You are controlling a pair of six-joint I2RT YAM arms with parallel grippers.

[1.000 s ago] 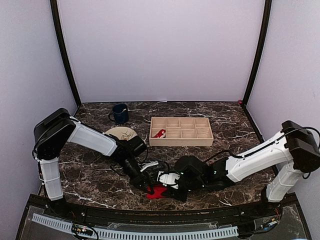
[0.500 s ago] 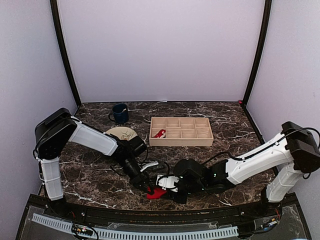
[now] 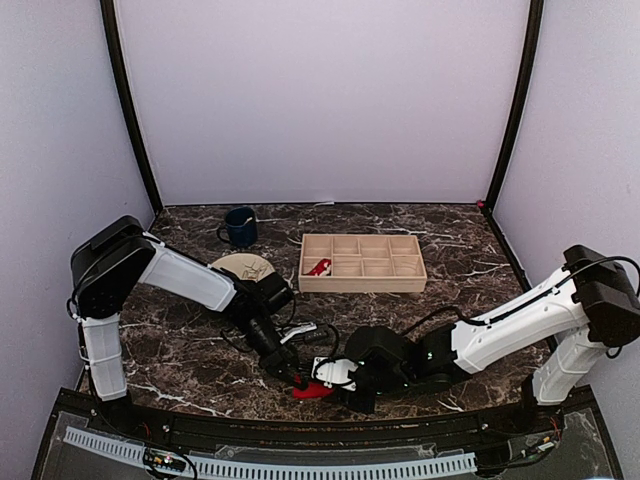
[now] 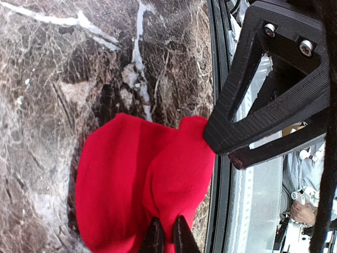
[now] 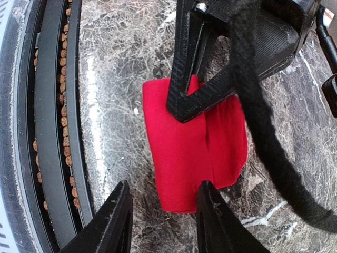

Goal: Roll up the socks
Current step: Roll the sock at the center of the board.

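My left jaws are pinched together on a fold of the red sock (image 4: pixel 137 179). The left wrist camera shows their two fingertips (image 4: pixel 154 240) almost touching, with red cloth caught between them. In that view the cloth is two overlapping flaps lying flat on the worktop (image 4: pixel 63 79) just ahead of the tips. One black finger of my right jaws overlaps the far flap's corner. I cannot tell whether this is one sock or two.

The right wrist camera adds what the left one lacks. My right jaws stand apart, with one finger (image 5: pixel 113 221) over bare marble and the other (image 5: pixel 213 219) overlapping the cloth's near corner. The sock's near end sits in the gap between them, unclamped. A crease runs down the cloth here, and a black finger of the left jaws comes down onto its far end.

Only the overhead camera shows both sets of jaws meeting tip to tip over the sock. The beige plate (image 3: pixel 243 266), blue mug (image 3: pixel 240 227) and wooden tray (image 3: pixel 362 283) lie well beyond them. A small red thing (image 3: pixel 319 267) lies in the tray's near-left compartment, too small to identify.

The black rail (image 5: pixel 52 132) at the worktop's near edge runs just beside both jaws. Bare marble lies on the side away from the rail, between the jaws and the tray.
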